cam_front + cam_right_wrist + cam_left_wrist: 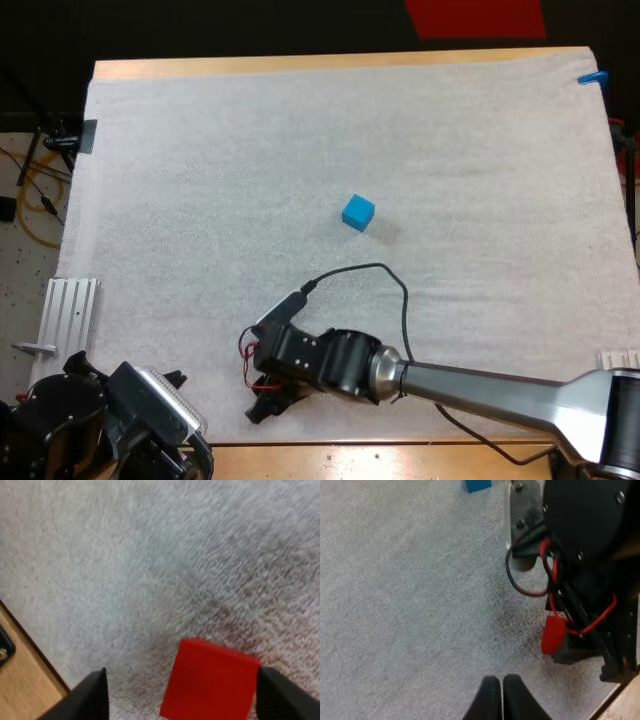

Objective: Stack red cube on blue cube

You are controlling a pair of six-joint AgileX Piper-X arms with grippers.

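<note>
Straddling the red cube: right end effector open at the mat's near edge

The right end effector (181, 690) stands open, its two black fingers (92, 695) wide apart with the red cube (210, 685) on the mat between them. The cube sits off-centre in the gap: one edge is at or just beside one finger, and a clear strip of mat separates it from the other. Neither finger presses on it from both sides, so nothing is gripped. The cube rests flat on the white mat (200, 200), close to the wooden edge of the bench (20, 680).

From above, the right end effector (268, 400) points down at the mat's near edge, left of centre, with its arm running back to the right side of the bench.

The left end effector (502, 692) is closed on nothing, its fingertips meeting, and it hovers over bare mat just beside the right arm's wrist. Its camera sees the red cube (553, 634) low against the right arm's black body.

The blue cube (358, 212) sits alone near the middle of the mat, well apart from the red cube and farther from the arms than either end effector.
</note>
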